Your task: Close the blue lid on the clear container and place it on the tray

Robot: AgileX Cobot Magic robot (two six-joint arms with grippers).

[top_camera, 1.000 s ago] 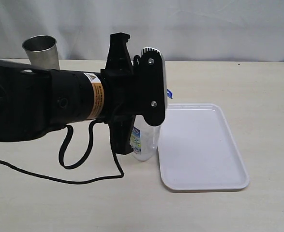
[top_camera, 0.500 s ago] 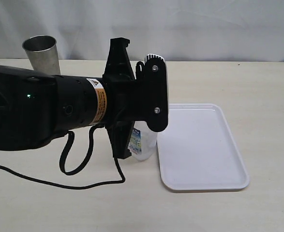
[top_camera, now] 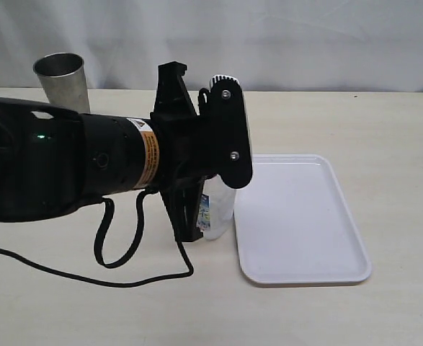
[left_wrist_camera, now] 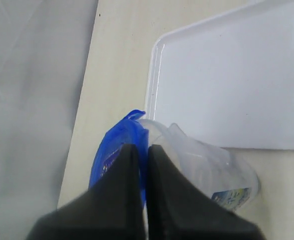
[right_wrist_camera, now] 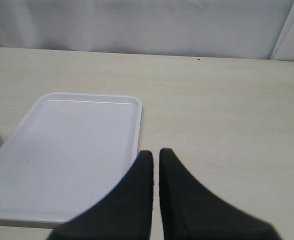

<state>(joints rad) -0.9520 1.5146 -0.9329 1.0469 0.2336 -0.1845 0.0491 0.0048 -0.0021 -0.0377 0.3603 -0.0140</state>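
On the table (top_camera: 384, 122) the tray (top_camera: 305, 223) lies right of the middle. The container (top_camera: 222, 213) is just beside its left edge, partly behind the left arm (top_camera: 88, 158), with the lid (left_wrist_camera: 106, 150) at its mouth. The steel cup (top_camera: 61, 78) stands far behind, at the left.

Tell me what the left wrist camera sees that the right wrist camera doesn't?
Only the left wrist view: the blue lid at the mouth of the clear container, and the left end effector closed right at it. Only the right wrist view: the right end effector, closed and empty, beside the tray. Both: the tray and the table; a clear sliver at the right view's edge may be the container.
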